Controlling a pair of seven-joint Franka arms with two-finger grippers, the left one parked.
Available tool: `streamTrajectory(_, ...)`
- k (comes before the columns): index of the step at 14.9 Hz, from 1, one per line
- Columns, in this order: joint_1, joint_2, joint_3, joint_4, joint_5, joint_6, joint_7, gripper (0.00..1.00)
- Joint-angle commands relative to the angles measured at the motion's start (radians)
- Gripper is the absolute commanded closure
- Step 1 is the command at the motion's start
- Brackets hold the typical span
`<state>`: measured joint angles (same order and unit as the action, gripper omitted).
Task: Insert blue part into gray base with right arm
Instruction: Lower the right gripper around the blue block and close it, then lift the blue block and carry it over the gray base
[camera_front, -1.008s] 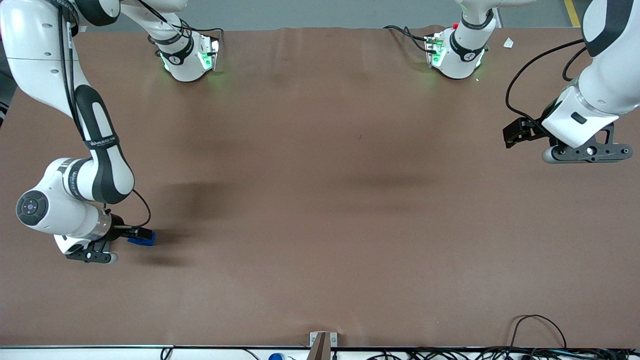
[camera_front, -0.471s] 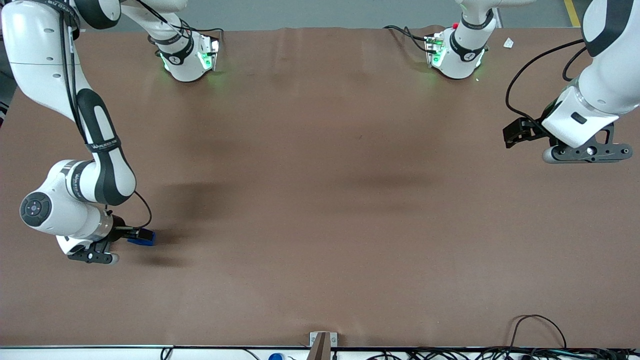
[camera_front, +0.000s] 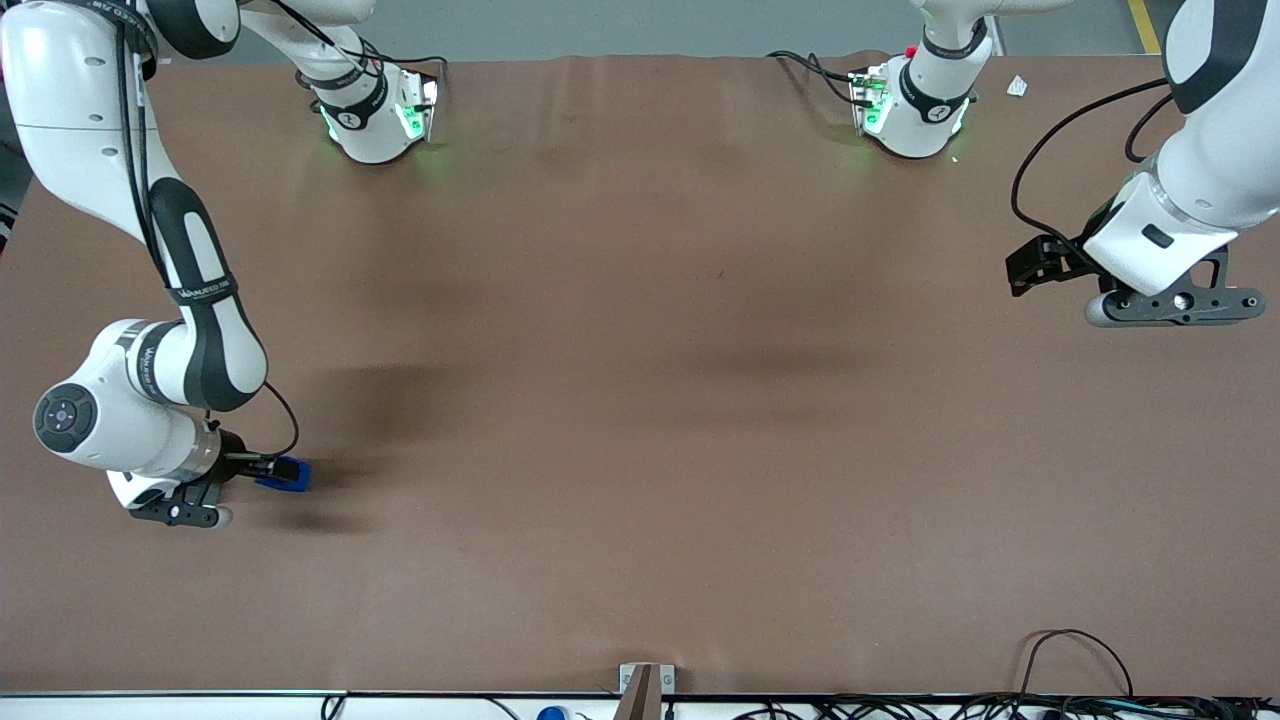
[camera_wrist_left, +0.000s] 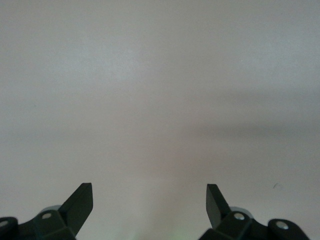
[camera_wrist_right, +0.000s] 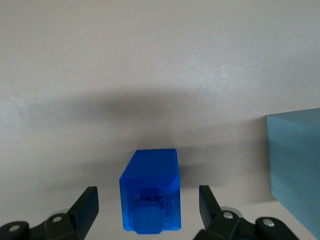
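Observation:
The blue part (camera_front: 287, 474) lies on the brown table toward the working arm's end. In the right wrist view the blue part (camera_wrist_right: 149, 196) has its raised stud facing the camera. The right arm's gripper (camera_front: 266, 466) is low at the table and open. Its fingers (camera_wrist_right: 89, 200) straddle the blue part with a gap on each side, touching nothing. The gray base (camera_wrist_right: 296, 170) shows only in the right wrist view, as a pale block standing beside the blue part and apart from it. In the front view the gray base is hidden.
The brown table mat (camera_front: 640, 400) stretches wide toward the parked arm's end. Two arm bases (camera_front: 375, 115) with green lights stand at the edge farthest from the front camera. Cables (camera_front: 1070, 660) lie at the nearest edge.
The right arm's wrist has shifted very slightly. The blue part stays in the same spot between the open fingers.

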<state>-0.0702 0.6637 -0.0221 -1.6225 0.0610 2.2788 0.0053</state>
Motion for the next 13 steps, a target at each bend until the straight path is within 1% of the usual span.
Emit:
streamTrajectory(1, -0.011, -0.006, 0.008, -0.014, 0.008, 0.010, -0.016, 0.18)
streamTrajectory(4, -0.011, -0.006, 0.008, -0.014, 0.008, 0.010, -0.018, 0.29)
streamTrajectory(6, -0.010, -0.006, 0.008, -0.014, 0.008, 0.007, -0.018, 0.40)
streamTrajectory(9, -0.011, -0.006, 0.010, -0.014, 0.007, 0.005, -0.043, 0.58)
streamTrajectory(10, -0.013, -0.004, 0.008, -0.014, 0.007, 0.005, -0.059, 0.65)
streamTrajectory(13, -0.011, -0.007, 0.008, -0.013, 0.007, -0.001, -0.059, 0.97)
